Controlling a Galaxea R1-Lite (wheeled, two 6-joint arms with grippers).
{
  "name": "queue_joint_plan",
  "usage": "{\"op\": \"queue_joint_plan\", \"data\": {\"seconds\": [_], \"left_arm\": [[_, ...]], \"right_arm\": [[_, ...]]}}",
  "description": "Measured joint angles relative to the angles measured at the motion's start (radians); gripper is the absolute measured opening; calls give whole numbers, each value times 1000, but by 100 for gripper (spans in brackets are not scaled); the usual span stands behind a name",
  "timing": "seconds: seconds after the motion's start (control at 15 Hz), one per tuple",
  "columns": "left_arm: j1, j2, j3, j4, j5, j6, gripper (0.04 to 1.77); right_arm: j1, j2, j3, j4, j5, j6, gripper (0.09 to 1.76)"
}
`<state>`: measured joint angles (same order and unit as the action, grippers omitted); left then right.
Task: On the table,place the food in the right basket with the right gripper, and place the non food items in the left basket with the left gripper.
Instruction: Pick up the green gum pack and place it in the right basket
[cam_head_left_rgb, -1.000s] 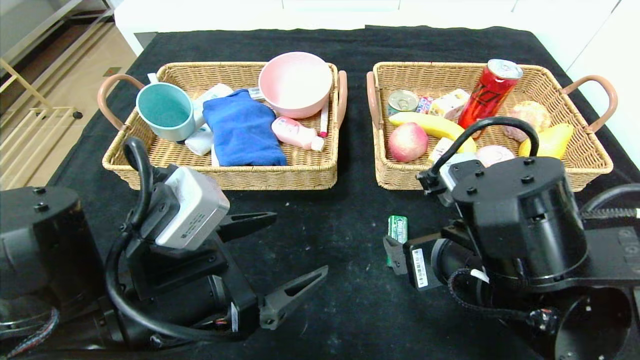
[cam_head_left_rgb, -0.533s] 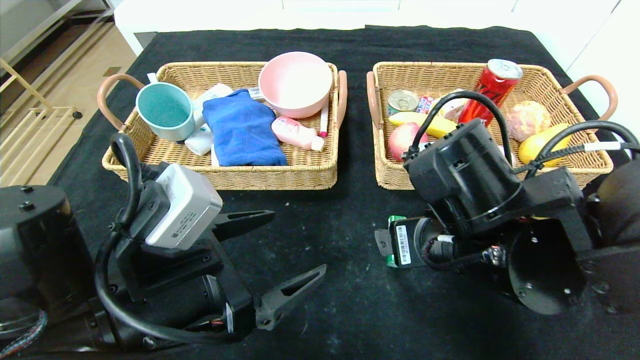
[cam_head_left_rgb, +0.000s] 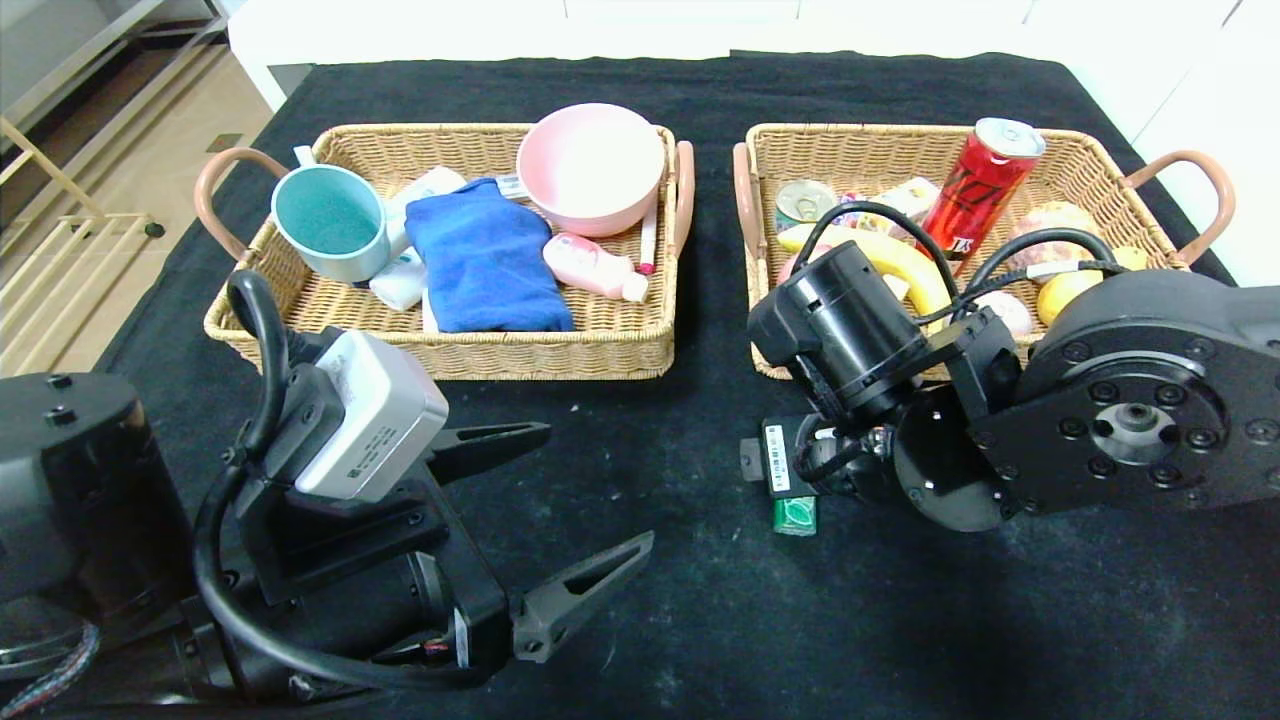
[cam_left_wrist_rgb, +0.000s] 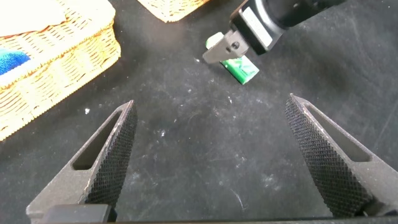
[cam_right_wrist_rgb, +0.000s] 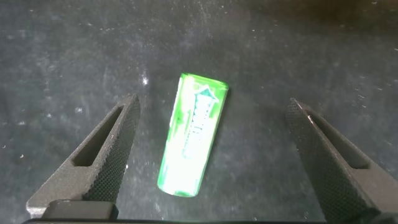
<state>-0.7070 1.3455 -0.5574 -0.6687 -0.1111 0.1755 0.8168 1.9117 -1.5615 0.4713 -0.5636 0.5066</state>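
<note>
A small green gum pack (cam_right_wrist_rgb: 193, 137) lies flat on the black tablecloth, in front of the right basket (cam_head_left_rgb: 1180, 300). My right gripper (cam_right_wrist_rgb: 211, 102) points down over it, open, one finger on either side, touching nothing. From the head camera the right wrist (cam_head_left_rgb: 850, 330) hides most of the pack (cam_head_left_rgb: 795, 515). My left gripper (cam_head_left_rgb: 600, 486) hovers open and empty near the table's front left. The left basket (cam_head_left_rgb: 560, 350) holds a teal cup, blue cloth, pink bowl and pink bottle. The right basket holds a red can, banana, apple and other food.
Both wicker baskets stand side by side at the back of the table with a narrow gap (cam_head_left_rgb: 712, 260) between them. Bare black cloth (cam_head_left_rgb: 680, 620) lies in front of them between the arms. The left wrist view shows the gum pack (cam_left_wrist_rgb: 241, 68) under the right gripper's body (cam_left_wrist_rgb: 249, 34).
The right arm has swung forward and turned its wrist down over the gum pack, which now shows only at the gripper's near side. The left arm has barely moved.
</note>
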Motion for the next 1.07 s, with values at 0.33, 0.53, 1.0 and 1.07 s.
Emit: {"op": "queue_joint_plan", "data": {"seconds": [0.33,0.53,1.0,1.07], "left_arm": [[0,1,0,1,0,-1,172],[-1,3,3,2,-1,0,172],[-1,11,7,1,-3,0,172],[-1,11,7,2,-3,0,172]], "right_arm": [[-11,36,-11,-1,4,20,171],[-13,43,-13,-3,15,28,171],[-13,46,-11,-3,24,35,84],[-13,46,-11,-2,24,36,75]]}}
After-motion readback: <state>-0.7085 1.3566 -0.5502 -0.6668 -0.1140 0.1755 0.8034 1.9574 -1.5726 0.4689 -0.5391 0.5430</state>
